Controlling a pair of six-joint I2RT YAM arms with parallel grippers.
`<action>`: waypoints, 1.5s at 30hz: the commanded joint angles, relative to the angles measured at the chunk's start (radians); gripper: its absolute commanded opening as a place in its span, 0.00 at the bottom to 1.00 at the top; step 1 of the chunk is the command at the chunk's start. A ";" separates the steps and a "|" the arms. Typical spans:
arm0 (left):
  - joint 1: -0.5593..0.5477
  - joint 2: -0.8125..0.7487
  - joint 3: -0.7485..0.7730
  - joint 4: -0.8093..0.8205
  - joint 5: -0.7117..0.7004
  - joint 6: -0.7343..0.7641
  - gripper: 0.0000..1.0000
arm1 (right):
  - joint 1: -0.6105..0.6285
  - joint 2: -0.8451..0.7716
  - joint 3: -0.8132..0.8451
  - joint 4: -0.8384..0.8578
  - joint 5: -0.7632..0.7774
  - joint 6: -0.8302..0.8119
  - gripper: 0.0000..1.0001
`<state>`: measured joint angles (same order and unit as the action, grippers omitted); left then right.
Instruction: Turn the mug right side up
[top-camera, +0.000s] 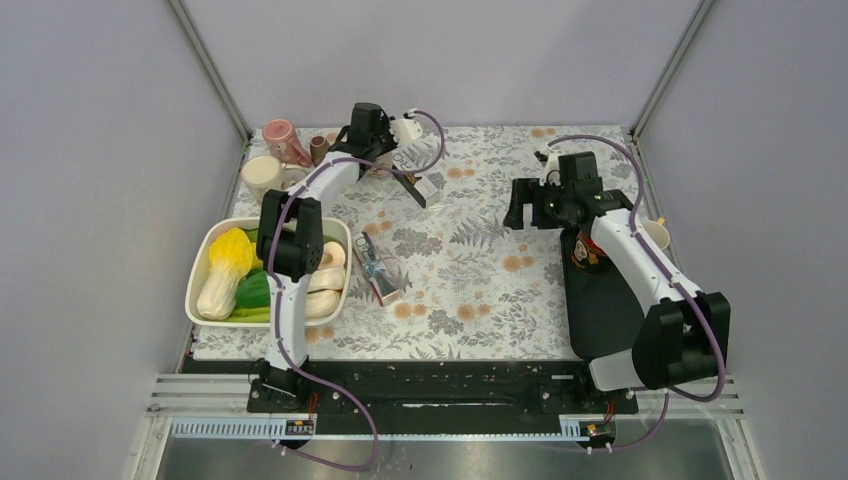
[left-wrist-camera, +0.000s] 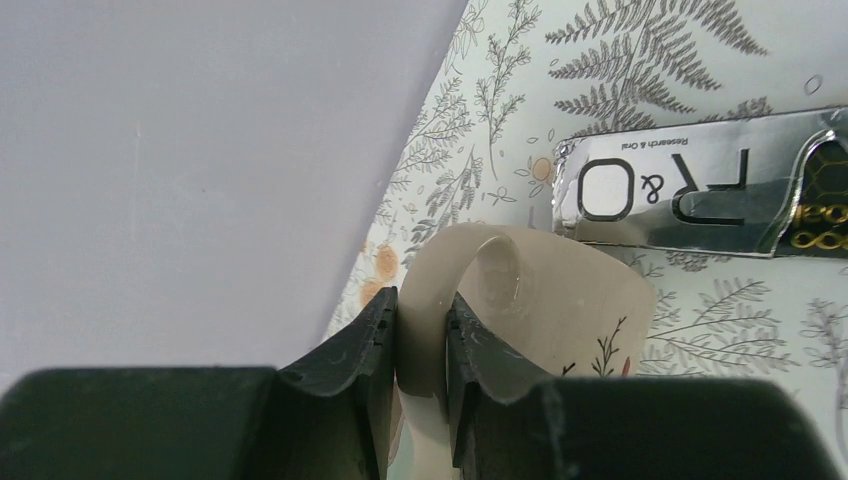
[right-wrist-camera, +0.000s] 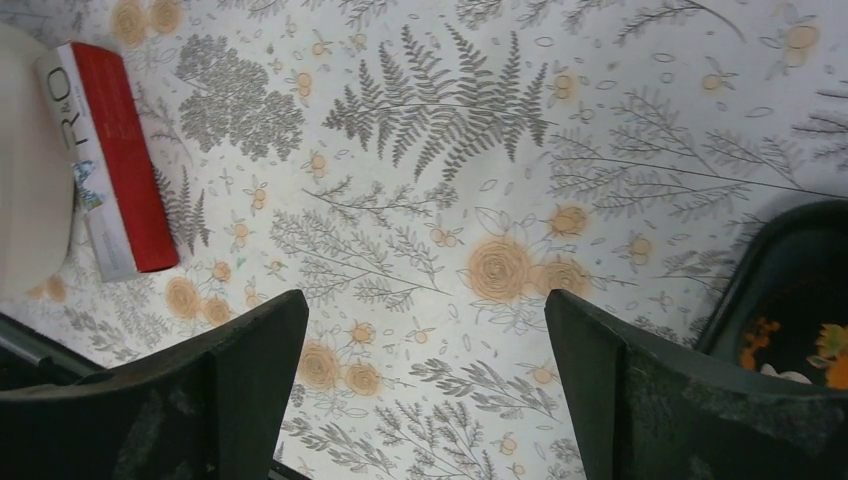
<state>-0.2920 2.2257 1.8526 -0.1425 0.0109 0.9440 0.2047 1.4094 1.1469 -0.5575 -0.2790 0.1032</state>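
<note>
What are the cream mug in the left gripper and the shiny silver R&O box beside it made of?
Cream mug with a plant print: likely glazed ceramic; thick handle and a smooth, soft sheen where the left gripper pinches it. Silver R&O box: probably cardboard with a metallic foil finish; mirror-like glare and a creased edge.

A cream mug (left-wrist-camera: 560, 300) held by its handle on the far side of the table (left-wrist-camera: 500, 100), left of the middle.
It is pale and glossy, with a thin dark sprig drawn low on its side. The left gripper (left-wrist-camera: 420, 325) pinches the flat loop of the handle between its two fingers, so the handle shows edge-on and the body bulges out to the right. Rim and base are out of sight, so I cannot tell which way up it is.
</note>
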 joint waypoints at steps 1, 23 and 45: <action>0.011 -0.103 0.044 -0.041 0.087 -0.165 0.00 | 0.042 0.022 0.002 0.112 -0.116 0.046 0.98; 0.016 -0.261 0.075 -0.428 0.436 -0.512 0.00 | 0.272 0.682 0.395 0.823 -0.436 0.525 0.99; 0.017 -0.313 0.138 -0.571 0.453 -0.528 0.99 | 0.285 0.368 0.159 0.682 -0.386 0.346 0.00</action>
<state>-0.2886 2.0239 1.9461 -0.7109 0.5140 0.3981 0.4767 2.0598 1.3182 0.5293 -0.8375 0.8555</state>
